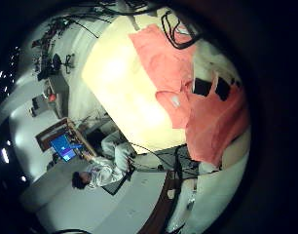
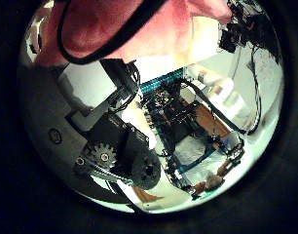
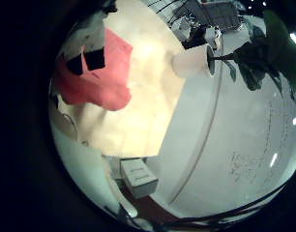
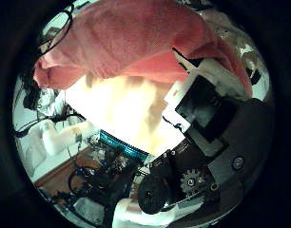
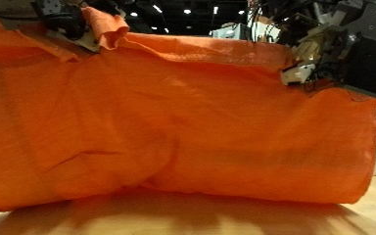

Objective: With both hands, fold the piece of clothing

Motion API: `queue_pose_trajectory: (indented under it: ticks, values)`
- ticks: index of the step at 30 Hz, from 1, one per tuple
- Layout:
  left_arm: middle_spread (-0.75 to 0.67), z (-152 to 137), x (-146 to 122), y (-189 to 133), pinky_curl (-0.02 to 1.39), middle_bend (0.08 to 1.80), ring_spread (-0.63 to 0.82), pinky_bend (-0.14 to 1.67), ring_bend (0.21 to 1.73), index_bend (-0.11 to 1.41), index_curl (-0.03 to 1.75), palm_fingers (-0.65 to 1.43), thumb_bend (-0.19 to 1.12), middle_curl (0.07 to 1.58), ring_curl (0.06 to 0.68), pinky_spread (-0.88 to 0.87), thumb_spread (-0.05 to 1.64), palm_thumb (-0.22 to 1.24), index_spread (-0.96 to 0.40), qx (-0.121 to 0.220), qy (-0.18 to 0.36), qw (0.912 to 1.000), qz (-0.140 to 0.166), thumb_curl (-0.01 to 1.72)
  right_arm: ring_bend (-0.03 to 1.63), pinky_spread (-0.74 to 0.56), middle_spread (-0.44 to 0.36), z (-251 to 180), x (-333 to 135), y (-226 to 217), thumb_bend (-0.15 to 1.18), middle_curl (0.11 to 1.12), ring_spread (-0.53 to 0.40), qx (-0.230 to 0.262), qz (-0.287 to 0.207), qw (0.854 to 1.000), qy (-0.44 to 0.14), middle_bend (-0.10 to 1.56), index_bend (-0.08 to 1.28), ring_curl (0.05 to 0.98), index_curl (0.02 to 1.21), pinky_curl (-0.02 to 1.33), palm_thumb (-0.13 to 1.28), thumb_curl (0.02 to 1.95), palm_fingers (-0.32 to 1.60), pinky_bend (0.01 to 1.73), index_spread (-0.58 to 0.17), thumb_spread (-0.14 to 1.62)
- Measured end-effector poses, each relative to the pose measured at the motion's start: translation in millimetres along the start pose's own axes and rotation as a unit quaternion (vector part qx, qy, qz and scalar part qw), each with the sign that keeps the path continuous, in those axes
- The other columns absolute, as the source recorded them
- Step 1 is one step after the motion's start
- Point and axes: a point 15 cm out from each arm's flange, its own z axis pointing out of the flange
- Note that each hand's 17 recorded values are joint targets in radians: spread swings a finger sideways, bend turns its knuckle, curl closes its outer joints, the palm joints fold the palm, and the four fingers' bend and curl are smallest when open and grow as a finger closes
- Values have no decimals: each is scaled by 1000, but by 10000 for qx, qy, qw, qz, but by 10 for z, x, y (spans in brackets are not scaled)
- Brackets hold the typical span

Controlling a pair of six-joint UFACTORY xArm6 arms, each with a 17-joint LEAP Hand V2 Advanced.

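Observation:
An orange garment (image 5: 175, 117) hangs spread out like a curtain, with its lower edge just above the wooden table (image 5: 254, 217). My left hand (image 5: 70, 20) is curled on one bunched top corner. My right hand (image 5: 321, 51) pinches the other top corner. In the left thumb side palm view the cloth (image 2: 120, 24) lies right against the palm, beside the hand's own fingers (image 2: 115, 146). The right thumb side palm view shows the cloth (image 4: 126, 43) draped over the fingers (image 4: 207, 100). Seen from the left little finger side, the garment (image 1: 203, 97) hangs over the table (image 1: 120, 78).
A white plant pot (image 3: 194, 60) stands on the table, at its edge. A small white box (image 3: 138, 174) sits on a white surface near the right hand's side. The tabletop (image 3: 153, 82) shows beside the hanging cloth (image 3: 95, 72).

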Motion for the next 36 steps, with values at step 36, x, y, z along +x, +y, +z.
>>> queue_pose_trajectory:
  ticks: [36]
  values:
    - [-560,586,-979,-1993,468,955,-570,934,942,175,895,1077,-14,648,468,-758,1190,736,-675,-353,-110,9984,438,256,1331,-312,-232,1166,189,-2269,-8,948,-239,-676,-391,9969,26,1070,852,662,993,618,972,719,1067,1324,-365,1194]
